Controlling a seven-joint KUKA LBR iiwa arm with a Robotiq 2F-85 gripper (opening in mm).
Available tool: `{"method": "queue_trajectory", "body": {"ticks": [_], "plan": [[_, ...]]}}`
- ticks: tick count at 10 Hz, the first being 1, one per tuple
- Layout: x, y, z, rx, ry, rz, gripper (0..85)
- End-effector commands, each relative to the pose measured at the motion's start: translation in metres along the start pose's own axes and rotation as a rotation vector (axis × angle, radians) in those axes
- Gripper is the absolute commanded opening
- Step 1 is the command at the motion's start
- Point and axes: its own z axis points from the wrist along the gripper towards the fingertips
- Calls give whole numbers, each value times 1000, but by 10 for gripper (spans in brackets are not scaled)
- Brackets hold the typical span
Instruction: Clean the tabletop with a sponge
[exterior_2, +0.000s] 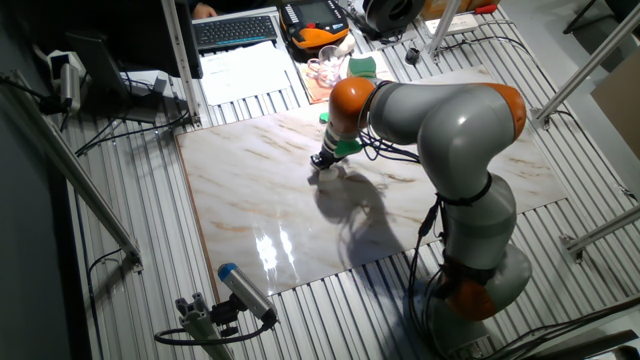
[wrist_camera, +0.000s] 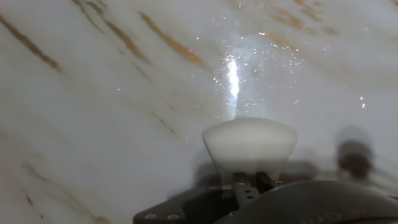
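Note:
The tabletop (exterior_2: 260, 200) is a glossy white-beige marble slab with brown veins; it fills the hand view (wrist_camera: 93, 106). My gripper (exterior_2: 324, 164) points down at the slab's far middle part. It is shut on the sponge (wrist_camera: 250, 143), a small cream-white block squeezed between the fingers and bulging at its end. The sponge (exterior_2: 322, 170) is pressed on or just above the slab; I cannot tell if it touches. A bright glare spot lies on the slab just beyond the sponge.
A ribbed grey metal surface (exterior_2: 130, 260) surrounds the slab. Behind it lie a green-and-yellow sponge (exterior_2: 361, 66), a glass mug (exterior_2: 326, 70), an orange device (exterior_2: 312, 30), papers and a keyboard (exterior_2: 236, 30). A camera on a stand (exterior_2: 240, 292) sits at the slab's near edge.

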Motion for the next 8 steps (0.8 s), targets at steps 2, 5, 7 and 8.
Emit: {"method": "queue_trajectory", "body": {"ticks": [2,5,7,8], "plan": [[1,12,4,-2,-3,19,0],[-2,22,5,-15,11,38,0],[-2,20,5,-3,7,30,0],[-2,16,5,-6,5,20,0]]}}
